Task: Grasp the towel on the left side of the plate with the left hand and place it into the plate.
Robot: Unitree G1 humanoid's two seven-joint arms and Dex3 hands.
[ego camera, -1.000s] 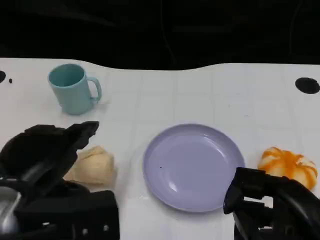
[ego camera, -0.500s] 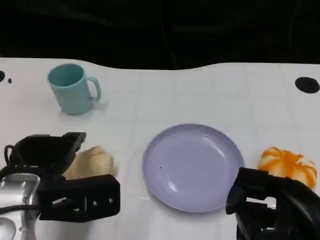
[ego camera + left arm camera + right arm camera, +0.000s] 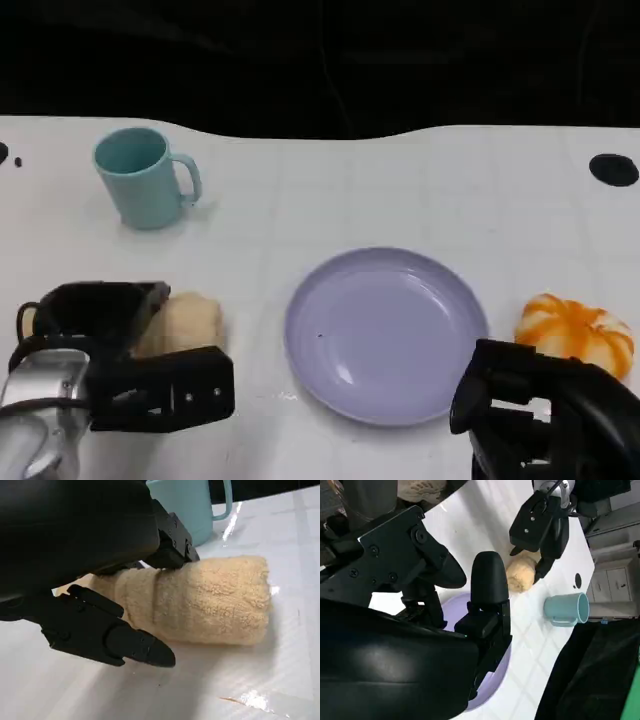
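Note:
A rolled beige towel [image 3: 188, 320] lies on the white table, left of the lavender plate [image 3: 385, 335]. My left hand [image 3: 120, 360] is down around the towel's middle. In the left wrist view the towel [image 3: 200, 600] sits between the upper fingers [image 3: 170, 545] at its far side and the thumb [image 3: 120, 640] at its near side; the towel rests flat on the table, not lifted. My right hand [image 3: 540, 420] hangs near the table's front edge, right of the plate, fingers apart and holding nothing. The right wrist view shows the towel [image 3: 522, 575] under the left hand [image 3: 542, 527].
A teal mug [image 3: 145, 178] stands at the back left, behind the towel. An orange and white pumpkin-shaped object [image 3: 577, 332] lies right of the plate. A black round mark [image 3: 613, 170] is at the far right. Nothing lies in the plate.
My left hand has come down and drawn back toward the front edge, its fingers now on either side of the towel's middle. The towel, plate and right hand have stayed put.

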